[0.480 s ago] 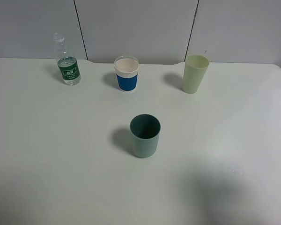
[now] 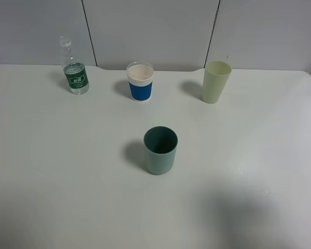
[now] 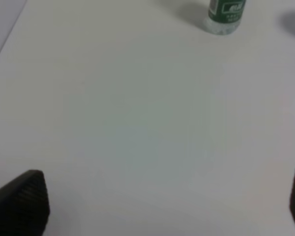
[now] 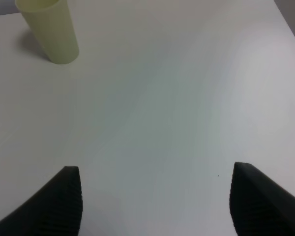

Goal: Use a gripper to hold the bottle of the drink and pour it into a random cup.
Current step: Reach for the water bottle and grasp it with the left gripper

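The bottle of the drink (image 2: pixel 74 72) stands upright at the back left of the white table, clear with a dark green label; its lower part also shows in the left wrist view (image 3: pixel 225 14). The cup (image 2: pixel 140 82), white with a blue band, stands at the back middle. No gripper shows in the exterior view. My left gripper (image 3: pixel 167 204) is open and empty over bare table, well short of the bottle. My right gripper (image 4: pixel 156 201) is open and empty over bare table.
A dark teal cup (image 2: pixel 160 150) stands in the middle of the table. A tall pale green cup (image 2: pixel 216 82) stands at the back right, also in the right wrist view (image 4: pixel 49 29). A grey panelled wall (image 2: pixel 155 31) rises behind the table.
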Controlling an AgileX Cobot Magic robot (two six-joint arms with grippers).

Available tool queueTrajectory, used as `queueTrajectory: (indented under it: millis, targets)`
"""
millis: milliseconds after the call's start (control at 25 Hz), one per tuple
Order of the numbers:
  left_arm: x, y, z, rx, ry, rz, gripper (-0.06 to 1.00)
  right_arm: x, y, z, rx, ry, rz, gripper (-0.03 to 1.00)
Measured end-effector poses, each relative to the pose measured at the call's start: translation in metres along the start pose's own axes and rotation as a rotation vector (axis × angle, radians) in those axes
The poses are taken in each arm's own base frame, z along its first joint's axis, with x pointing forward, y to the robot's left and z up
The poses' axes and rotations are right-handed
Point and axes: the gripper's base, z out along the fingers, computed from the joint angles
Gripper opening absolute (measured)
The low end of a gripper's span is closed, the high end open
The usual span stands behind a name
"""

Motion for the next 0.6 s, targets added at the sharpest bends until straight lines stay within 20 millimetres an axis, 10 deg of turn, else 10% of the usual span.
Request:
queueTrajectory:
  millis: [600]
  targets:
    - [0.0000,0.0000,0.0000,0.000,0.000,0.000,1.00,0.0000,0.0000,0.0000,0.000,0.000,0.000,0.63]
